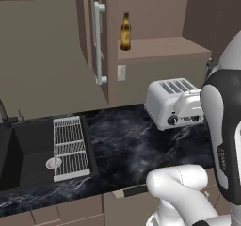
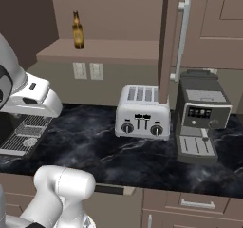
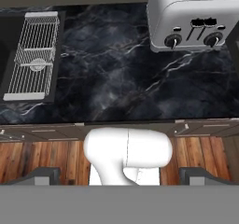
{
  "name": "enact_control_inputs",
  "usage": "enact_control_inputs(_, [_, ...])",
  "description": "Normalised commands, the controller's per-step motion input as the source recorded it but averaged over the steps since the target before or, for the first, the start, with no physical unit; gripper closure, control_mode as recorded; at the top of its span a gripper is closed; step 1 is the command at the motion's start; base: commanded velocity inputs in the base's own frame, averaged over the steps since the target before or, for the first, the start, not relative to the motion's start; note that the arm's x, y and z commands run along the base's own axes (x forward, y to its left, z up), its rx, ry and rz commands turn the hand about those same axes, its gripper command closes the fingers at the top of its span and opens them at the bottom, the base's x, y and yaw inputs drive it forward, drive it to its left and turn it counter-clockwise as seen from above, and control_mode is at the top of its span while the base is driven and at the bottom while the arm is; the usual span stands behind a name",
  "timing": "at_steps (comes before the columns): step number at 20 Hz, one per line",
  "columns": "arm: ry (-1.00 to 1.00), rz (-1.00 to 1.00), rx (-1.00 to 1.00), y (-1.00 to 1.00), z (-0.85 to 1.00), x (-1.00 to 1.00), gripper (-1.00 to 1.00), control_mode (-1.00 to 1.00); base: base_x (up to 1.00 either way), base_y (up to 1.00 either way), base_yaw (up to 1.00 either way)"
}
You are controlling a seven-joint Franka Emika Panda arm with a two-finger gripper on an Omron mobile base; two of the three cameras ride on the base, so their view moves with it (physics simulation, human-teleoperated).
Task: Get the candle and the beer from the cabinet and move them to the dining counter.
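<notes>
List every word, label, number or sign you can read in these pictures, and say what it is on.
No text can be read.
The beer: its yellow label is too small to read.
The toaster: marks by its knobs are blurred.
The coffee machine: its panel shows small white dots, not legible.

The beer point(image 1: 125, 31) is glossy brown glass with a yellowish label. The cabinet point(image 1: 160, 8) looks matt taupe, its handle point(image 1: 99, 44) smooth silvery metal. The surface point(image 1: 136, 140) is polished black stone with white veining. The toaster point(image 2: 142, 112) is brushed shiny metal, the sink rack point(image 3: 32, 55) thin wire, and the floor point(image 3: 46, 155) varnished wood planks.
</notes>
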Motion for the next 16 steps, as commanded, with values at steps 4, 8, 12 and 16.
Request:
enact_control_inputs(4, [-0.16,0.01,0.00,0.00,0.24,0.00,-1.00,-1.00,0.00,0.00,0.00])
enact_control_inputs(8, [-0.24,0.04,0.00,0.00,0.34,-0.09,-1.00,-1.00,0.00,0.00,0.00])
enact_control_inputs(12, [-0.21,0.06,0.00,0.00,0.42,-0.10,-1.00,-1.00,0.00,0.00,0.00])
enact_control_inputs(16, [-0.13,0.04,0.00,0.00,0.40,-0.03,-1.00,-1.00,0.00,0.00,0.00])
